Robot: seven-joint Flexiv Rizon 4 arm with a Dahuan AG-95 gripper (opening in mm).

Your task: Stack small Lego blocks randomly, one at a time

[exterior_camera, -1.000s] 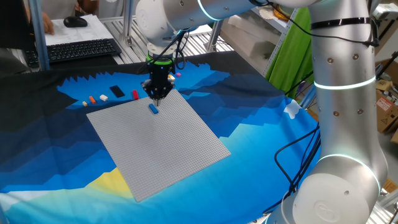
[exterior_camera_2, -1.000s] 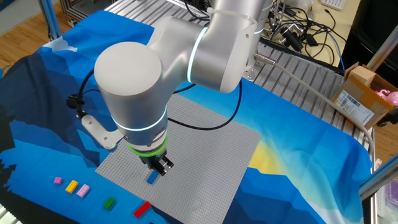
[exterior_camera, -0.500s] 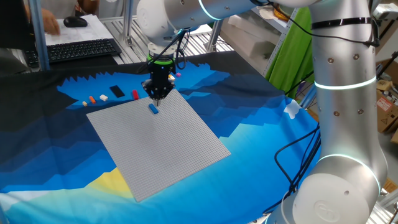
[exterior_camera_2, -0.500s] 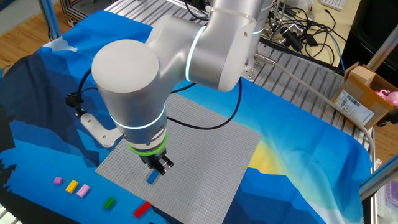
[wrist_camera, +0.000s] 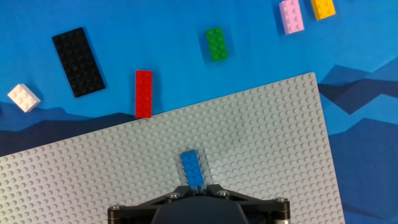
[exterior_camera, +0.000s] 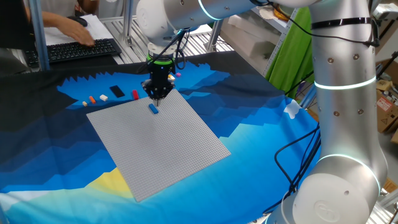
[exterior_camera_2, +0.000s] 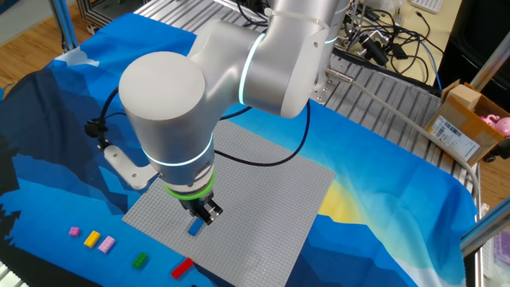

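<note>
Gripper [wrist_camera: 198, 186]: poised just above the grey baseplate [wrist_camera: 261, 143], fingertips drawn together near the blue brick [wrist_camera: 193, 168], not holding it. In one fixed view the gripper [exterior_camera: 158, 94] hangs directly over the blue brick [exterior_camera: 153, 109]; in the other fixed view the gripper [exterior_camera_2: 204, 215] sits right at the blue brick [exterior_camera_2: 194, 228].

Blue brick: long and narrow, lying flat on the baseplate near its edge, at 12 o'clock from the fingertips in the hand view.

Grey baseplate [exterior_camera: 155, 140]: large, studded, square, flat on the blue cloth [wrist_camera: 373, 74].

Red brick [wrist_camera: 143, 93]: long, on the cloth, touching the baseplate edge, at 11 o'clock from the blue brick.

Green brick [wrist_camera: 216, 44]: on the cloth, at 12 o'clock, beyond the baseplate edge.

Black plate [wrist_camera: 78, 61]: flat, rectangular, at 10 o'clock, beside the red brick but apart from it.

White brick [wrist_camera: 23, 98]: small, at 10 o'clock, beyond the black plate.

Pink brick [wrist_camera: 291, 15]: at 1 o'clock, far edge of the hand view.

Yellow brick [wrist_camera: 323, 8]: just beside the pink brick, partly cut off.
</note>
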